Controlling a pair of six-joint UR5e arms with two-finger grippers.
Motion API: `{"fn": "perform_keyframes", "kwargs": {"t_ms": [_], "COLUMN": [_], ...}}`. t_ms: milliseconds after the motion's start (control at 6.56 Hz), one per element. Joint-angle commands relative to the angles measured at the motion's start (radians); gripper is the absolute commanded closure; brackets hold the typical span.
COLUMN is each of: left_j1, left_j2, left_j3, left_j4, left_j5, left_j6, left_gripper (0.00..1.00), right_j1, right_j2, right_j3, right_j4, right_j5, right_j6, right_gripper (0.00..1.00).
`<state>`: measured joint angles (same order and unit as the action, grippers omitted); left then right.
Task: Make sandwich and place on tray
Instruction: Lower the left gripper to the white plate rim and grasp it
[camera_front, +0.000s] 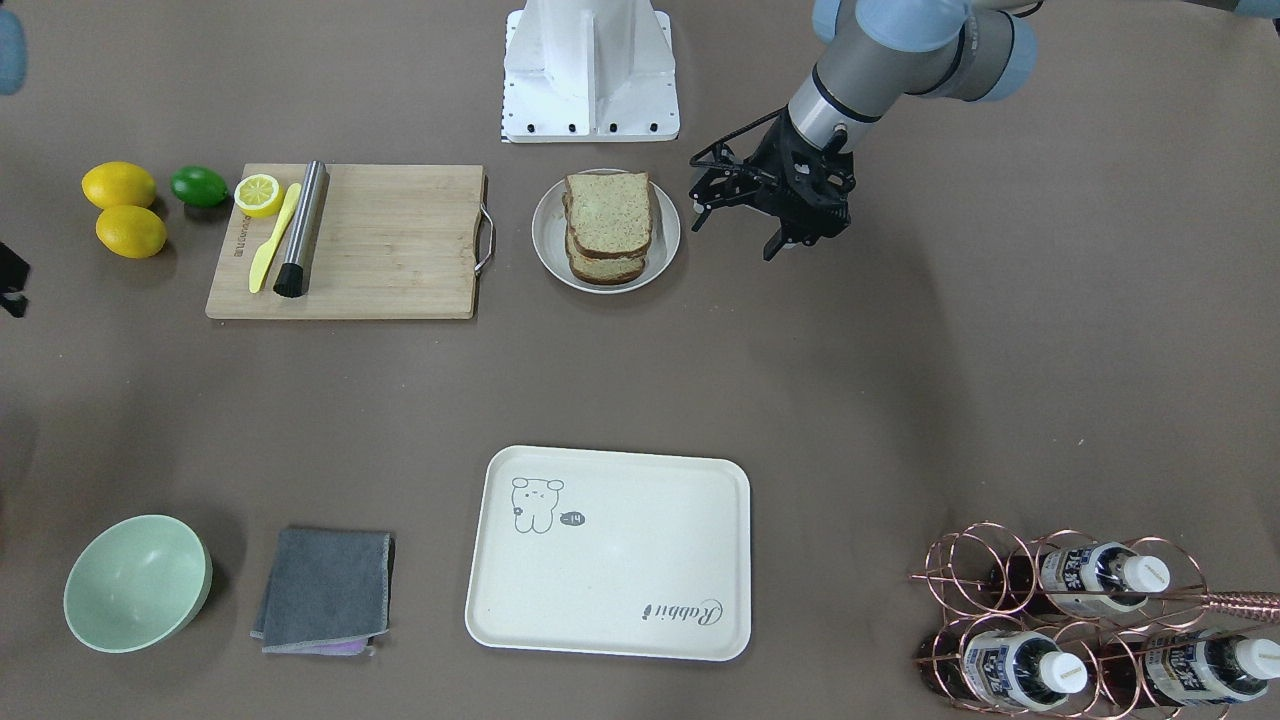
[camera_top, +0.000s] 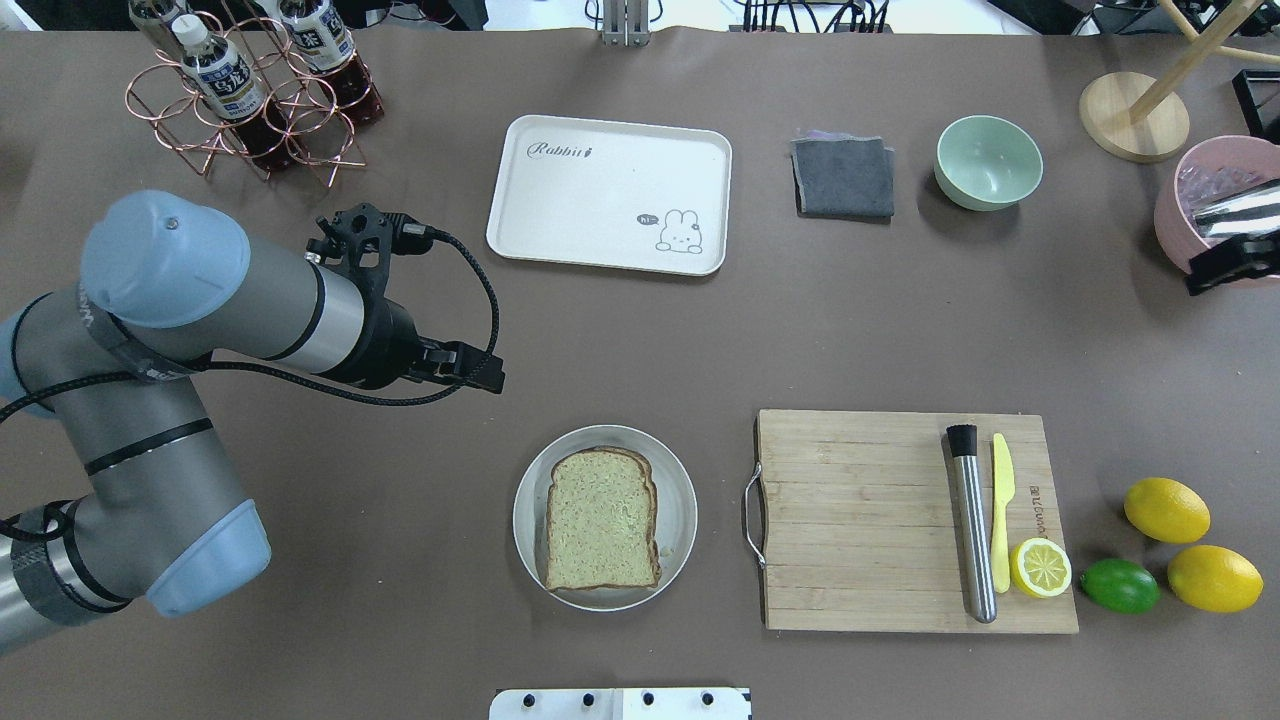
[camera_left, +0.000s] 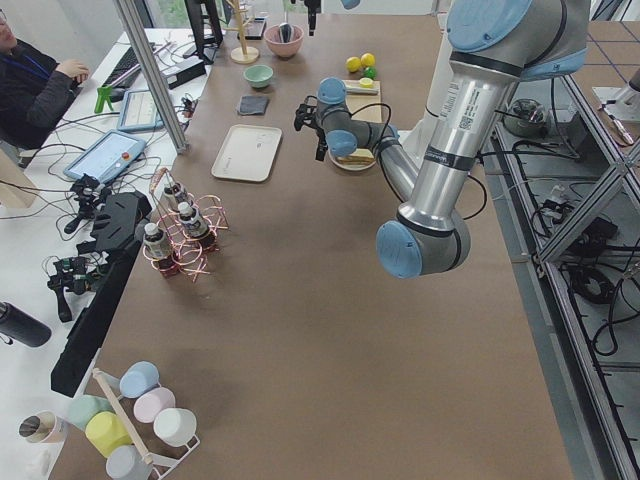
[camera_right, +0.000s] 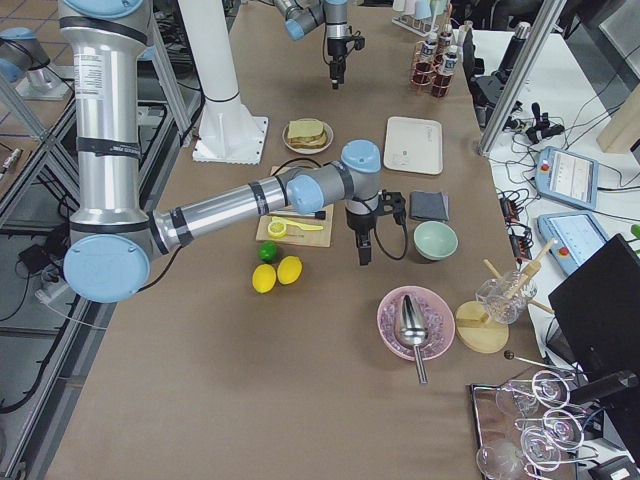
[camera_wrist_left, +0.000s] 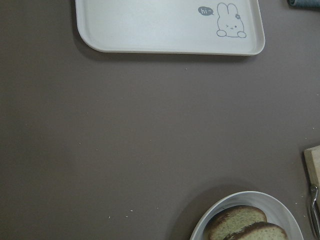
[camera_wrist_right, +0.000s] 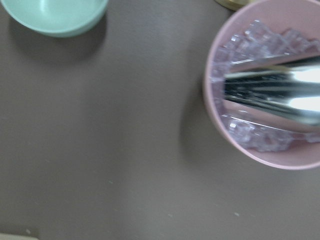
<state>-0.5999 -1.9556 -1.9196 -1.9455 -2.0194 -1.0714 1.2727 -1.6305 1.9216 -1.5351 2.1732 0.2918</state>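
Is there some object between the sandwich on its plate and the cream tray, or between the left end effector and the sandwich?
Nothing visible. Only bare table lies between the sandwich and the tray, and between the left end effector and the sandwich.

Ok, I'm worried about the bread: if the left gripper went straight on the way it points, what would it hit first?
Probably the bare table. The left gripper points down beside the plate, and its wrist view shows only table straight ahead; sandwich and tray sit at the edges.
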Motion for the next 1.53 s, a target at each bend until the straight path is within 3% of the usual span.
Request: {"fn": "perform_keyframes", "kwargs": {"t_ms": [0,153,610,763,1068,1220,1373], "left_j1": [0.029,0.04,0.226,0.251,0.252,0.252,0.25], "left_j2": [0.001,0.02,0.038,0.04,0.043,0.04,0.037], "left_j3": [0.004,0.01,0.027,0.062,0.102,0.105,0.111], "left_j4": [0.0,-0.001,-0.018,-0.095,-0.161,-0.162,-0.164], "left_j5": [0.007,0.014,0.181,0.194,0.198,0.197,0.197], "left_j6": [-0.002,-0.001,-0.03,-0.109,-0.122,-0.114,-0.113], "left_gripper": [0.02,0.02,0.02,0.04,0.16,0.32,0.4], "right_j1": [0.239,0.323,0.347,0.347,0.347,0.347,0.347], "right_j2": [-0.049,-0.057,-0.061,-0.055,-0.048,-0.048,-0.049], "right_j3": [-0.019,-0.045,-0.064,-0.072,-0.079,-0.079,-0.079], "right_j4": [-0.246,-0.311,-0.306,-0.303,-0.303,-0.303,-0.303], "right_j5": [0.037,0.033,0.027,0.027,0.028,0.03,0.03], "right_j6": [-0.43,-0.579,-0.603,-0.603,-0.599,-0.597,-0.597], "right_gripper": [0.0,0.0,0.0,0.0,0.0,0.0,0.0]}}
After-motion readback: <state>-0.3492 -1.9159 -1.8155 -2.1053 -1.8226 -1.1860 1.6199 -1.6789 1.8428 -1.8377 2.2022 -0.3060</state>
